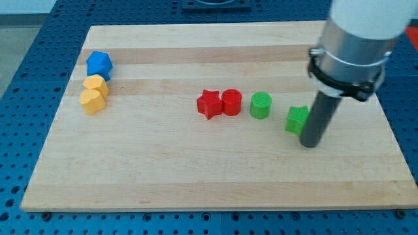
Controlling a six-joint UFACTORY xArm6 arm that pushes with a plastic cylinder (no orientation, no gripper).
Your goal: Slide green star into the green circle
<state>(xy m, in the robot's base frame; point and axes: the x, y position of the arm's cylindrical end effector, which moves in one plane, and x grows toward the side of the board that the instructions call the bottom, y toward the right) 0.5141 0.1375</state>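
The green star (296, 119) lies on the wooden board right of centre, partly hidden by my rod. The green circle (260, 105) stands a short way to its left and slightly higher in the view, apart from it. My tip (310, 144) rests on the board at the star's right side, touching or almost touching it.
A red circle (232, 102) and a red star (209, 104) touch each other left of the green circle. At the view's left, a blue block (99, 64) sits above two yellow blocks (96, 85) (92, 101). The board's right edge (400, 150) is well to the right of my tip.
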